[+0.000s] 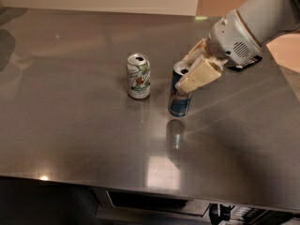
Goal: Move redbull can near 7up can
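The redbull can [180, 100], slim, blue and silver, hangs upright a little above the steel table [70, 125], with its reflection below it. My gripper [186, 74] is shut on the can's upper part, its cream fingers [199, 76] on either side of the silver top. The arm reaches in from the upper right. The 7up can [139, 76], white with green markings, stands upright on the table just left of the redbull can, a small gap apart.
A dark flat object [243, 64] lies behind the arm near the table's right edge. The table's front edge runs along the bottom, with a dark opening beneath it. A pale wall stands beyond the far edge.
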Robot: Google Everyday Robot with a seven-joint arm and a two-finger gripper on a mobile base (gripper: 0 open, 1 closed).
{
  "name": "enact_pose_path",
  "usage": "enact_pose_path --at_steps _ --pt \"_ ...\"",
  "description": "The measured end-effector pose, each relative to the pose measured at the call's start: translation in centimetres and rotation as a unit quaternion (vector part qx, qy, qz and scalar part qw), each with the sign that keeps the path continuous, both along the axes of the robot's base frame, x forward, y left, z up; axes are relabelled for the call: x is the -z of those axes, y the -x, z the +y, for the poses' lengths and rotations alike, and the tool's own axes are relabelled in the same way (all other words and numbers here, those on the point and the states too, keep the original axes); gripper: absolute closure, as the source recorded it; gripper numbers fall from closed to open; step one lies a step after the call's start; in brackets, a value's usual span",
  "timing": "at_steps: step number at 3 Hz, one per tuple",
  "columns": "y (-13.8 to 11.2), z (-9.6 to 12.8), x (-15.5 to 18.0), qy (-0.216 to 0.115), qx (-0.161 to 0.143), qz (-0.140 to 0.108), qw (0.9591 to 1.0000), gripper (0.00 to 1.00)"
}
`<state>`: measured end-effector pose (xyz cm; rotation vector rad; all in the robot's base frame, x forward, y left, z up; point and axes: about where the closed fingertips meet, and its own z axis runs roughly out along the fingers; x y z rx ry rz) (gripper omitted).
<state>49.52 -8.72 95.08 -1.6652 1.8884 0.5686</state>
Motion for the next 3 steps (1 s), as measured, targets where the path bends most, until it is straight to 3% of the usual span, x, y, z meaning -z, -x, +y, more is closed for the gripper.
enact_pose_path --at_steps 2,3 --pt "-5.4 2.0 1.0 0.002 0.065 0.005 0.9979 1.00" --pt "-6.5 2.7 1.6 0.002 0.077 0.008 0.9970 0.82"
